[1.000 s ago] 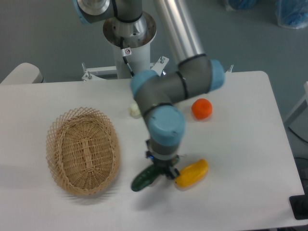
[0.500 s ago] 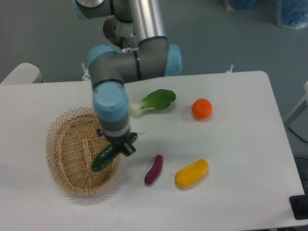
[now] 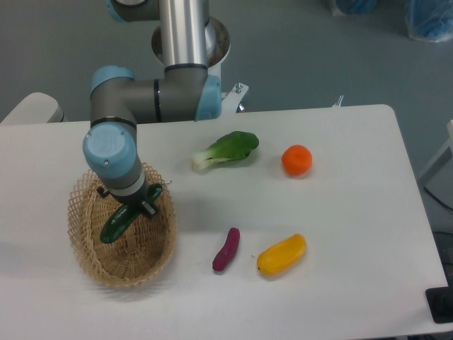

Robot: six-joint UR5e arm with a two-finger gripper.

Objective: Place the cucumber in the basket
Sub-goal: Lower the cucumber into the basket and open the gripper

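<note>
We find the gripper (image 3: 139, 204) positioned over the basket (image 3: 85, 248), its fingers pinching the cucumber (image 3: 117, 222) near its upper end. The cucumber hangs tilted, its lower end pointing down and to the left into the basket's interior. We cannot tell whether that lower end touches the woven floor or hangs just above it; the single view gives no clear reading of height.

We judge the step in hand to be the release. To do it well, we would advise lowering until the free end of the cucumber rests on the basket floor before the fingers part, so the piece settles and does not drop and roll. The cucumber lies diagonally to the basket's long axis; turning it into line would favour a clean fit. The grip sits close to the near rim on the right side, so the fingers should open without any sideways drift that might catch the scalloped edge. The withdrawal should then be straight up.

Elsewhere on the bench (image 3: 354, 177) we record a bok choy (image 3: 226, 150), an orange fruit (image 3: 297, 160), a purple piece (image 3: 226, 250) and a yellow piece (image 3: 282, 255), all well apart from the basket and posing no obstruction.
</note>
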